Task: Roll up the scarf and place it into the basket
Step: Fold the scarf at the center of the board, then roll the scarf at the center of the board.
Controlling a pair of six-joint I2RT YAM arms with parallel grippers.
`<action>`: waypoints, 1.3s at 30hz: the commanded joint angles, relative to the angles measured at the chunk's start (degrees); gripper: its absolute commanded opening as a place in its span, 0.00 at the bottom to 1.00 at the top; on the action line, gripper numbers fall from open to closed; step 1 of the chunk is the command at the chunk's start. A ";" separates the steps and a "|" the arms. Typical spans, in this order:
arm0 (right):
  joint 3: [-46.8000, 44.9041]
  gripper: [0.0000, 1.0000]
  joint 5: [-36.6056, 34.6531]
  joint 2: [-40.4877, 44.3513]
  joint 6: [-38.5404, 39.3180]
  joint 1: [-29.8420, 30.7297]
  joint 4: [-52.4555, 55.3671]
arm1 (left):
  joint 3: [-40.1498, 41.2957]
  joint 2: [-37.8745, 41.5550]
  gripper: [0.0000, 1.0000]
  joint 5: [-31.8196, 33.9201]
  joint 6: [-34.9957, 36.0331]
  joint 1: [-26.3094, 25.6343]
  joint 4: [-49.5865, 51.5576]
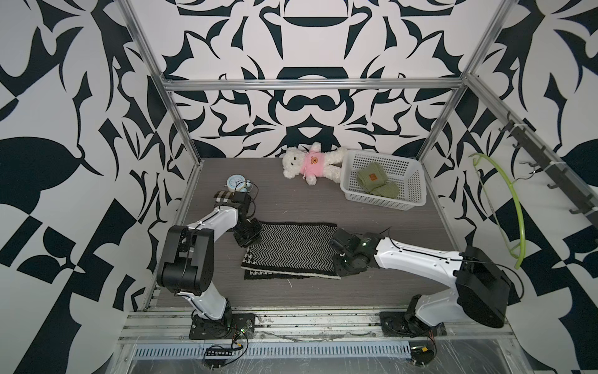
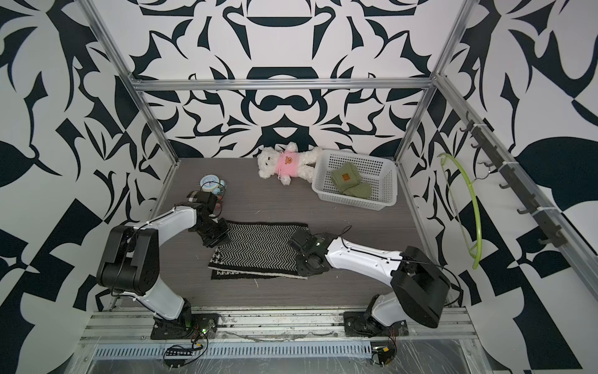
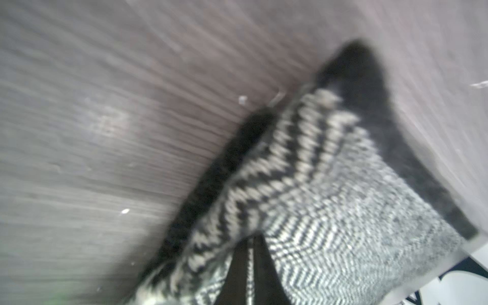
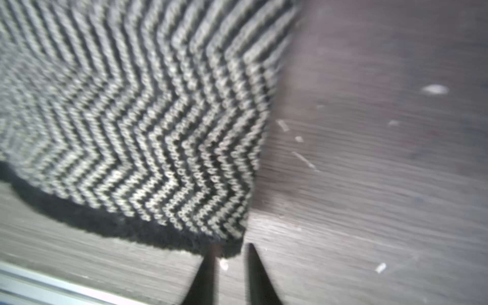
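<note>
The scarf (image 1: pixel 291 249) (image 2: pixel 259 247), a black-and-white herringbone knit with black edging, lies folded flat on the table in both top views. My left gripper (image 1: pixel 249 242) (image 3: pixel 250 240) rests over the scarf's left end, its jaws parted by only a narrow slit with the knit (image 3: pixel 317 211) showing through. My right gripper (image 1: pixel 338 273) (image 4: pixel 231 248) sits at the scarf's front right corner (image 4: pixel 227 237), open, with the black edge just at the fingertips and nothing between them. The white basket (image 1: pixel 383 204) (image 2: pixel 354 203) stands at the back right.
A green knit item (image 1: pixel 375 183) lies inside the basket. A white teddy bear (image 1: pixel 310 165) in a pink shirt lies left of it. A blue alarm clock (image 1: pixel 235 183) and a plaid item (image 1: pixel 223 197) sit behind the left arm. A green hanger (image 1: pixel 514 207) hangs on the right wall.
</note>
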State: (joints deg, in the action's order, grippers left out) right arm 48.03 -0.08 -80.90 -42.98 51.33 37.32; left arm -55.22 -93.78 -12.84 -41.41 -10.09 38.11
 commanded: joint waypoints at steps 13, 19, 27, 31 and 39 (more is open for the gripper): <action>-5.19 0.44 10.21 -1.21 -2.44 -2.49 -9.34 | -10.43 1.27 0.54 -7.92 4.72 -10.19 -0.22; -9.99 0.37 12.17 -3.80 -7.12 -1.05 -13.71 | -16.41 -4.61 0.54 -9.88 5.34 -14.25 -1.00; -11.83 0.00 8.77 -0.37 -6.81 -3.19 -11.60 | -26.46 -12.61 0.51 -13.30 7.33 -23.80 1.40; -11.13 0.00 6.87 3.60 -3.14 -7.69 -5.82 | -28.04 -15.53 0.39 -13.57 6.56 -28.03 1.51; -5.59 0.00 6.21 6.99 3.29 -12.04 0.89 | -23.78 -17.53 0.29 -11.89 3.23 -29.46 -0.26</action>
State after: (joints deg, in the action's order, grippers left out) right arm 39.07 7.46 -74.19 -43.11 39.24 34.30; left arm -80.60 -110.19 -25.34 -37.12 -39.86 37.21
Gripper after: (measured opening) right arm 0.056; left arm 0.291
